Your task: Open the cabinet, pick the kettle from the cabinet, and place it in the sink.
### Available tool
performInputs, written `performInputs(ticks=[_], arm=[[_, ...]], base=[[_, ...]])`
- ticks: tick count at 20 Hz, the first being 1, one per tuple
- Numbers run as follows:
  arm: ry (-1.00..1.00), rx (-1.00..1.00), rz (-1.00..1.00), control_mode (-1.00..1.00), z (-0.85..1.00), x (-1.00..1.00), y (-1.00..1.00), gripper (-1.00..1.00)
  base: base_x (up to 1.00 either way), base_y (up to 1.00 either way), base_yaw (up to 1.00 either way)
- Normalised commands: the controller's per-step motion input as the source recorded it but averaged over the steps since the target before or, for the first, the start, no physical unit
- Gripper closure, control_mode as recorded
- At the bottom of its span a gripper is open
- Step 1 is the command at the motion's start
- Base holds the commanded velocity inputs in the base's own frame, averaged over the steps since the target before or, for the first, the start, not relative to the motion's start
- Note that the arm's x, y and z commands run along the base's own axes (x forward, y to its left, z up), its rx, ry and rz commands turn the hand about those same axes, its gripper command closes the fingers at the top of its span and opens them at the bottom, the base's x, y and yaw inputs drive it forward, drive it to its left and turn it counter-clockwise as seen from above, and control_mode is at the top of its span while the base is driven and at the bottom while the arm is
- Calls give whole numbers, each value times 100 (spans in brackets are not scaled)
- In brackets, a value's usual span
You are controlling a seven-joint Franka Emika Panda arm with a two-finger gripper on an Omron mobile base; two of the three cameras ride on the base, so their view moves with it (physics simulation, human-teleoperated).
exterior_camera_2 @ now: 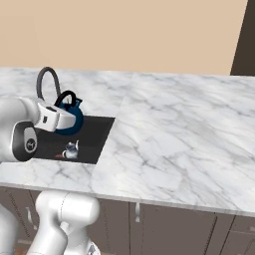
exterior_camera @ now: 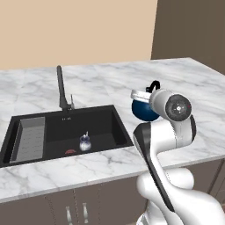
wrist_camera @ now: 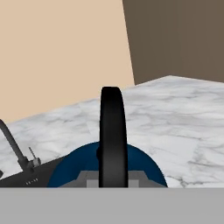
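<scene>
We see the robot's claw (exterior_camera_2: 63,118) clenched on the kettle (exterior_camera: 143,110), which is round and dark blue. The claw grips the kettle's black handle (wrist_camera: 113,135), which curves up like an arch. In the hand view the handle stands straight up in the middle, and the blue body sits below it at 6 o'clock. The kettle hangs in the air and does not touch the counter (exterior_camera: 184,83). In the left base view it is at about 3 o'clock from the sink (exterior_camera: 101,121), just past the sink's right edge. In the right base view it hangs over the back part of the sink, near the tap. The sink is a black box set into the white marble counter. A tall black tap (exterior_camera: 62,90) stands behind the sink at 12 o'clock. A grey tray (exterior_camera: 30,137) with ribs lies in the left part of the sink, at 9 o'clock. A small silver teapot (exterior_camera: 85,143) with a lid stands on the sink floor near the middle. Something small and red (exterior_camera: 70,151) lies just beside the teapot at 8 o'clock; we cannot tell what it is. Below the counter we see brown doors with silver handles (exterior_camera: 68,214). A tan wall (exterior_camera: 74,30) stands behind the counter, and a brown tall panel (exterior_camera: 193,26) is at 2 o'clock.
</scene>
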Motion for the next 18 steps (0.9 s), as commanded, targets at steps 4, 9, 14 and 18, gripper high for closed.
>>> performInputs(ticks=[4, 9, 14, 18], arm=[[0, 0, 0, -100, 0, 0, 0, 100], [-1, -1, 0, -100, -2, -3, 0, 100], [3, -1, 21, -100, -6, 17, -5, 100], [25, 1, 33, -100, -5, 41, -3, 100]], base=[[0, 0, 0], [0, 0, 0], [0, 0, 0], [0, 0, 0]])
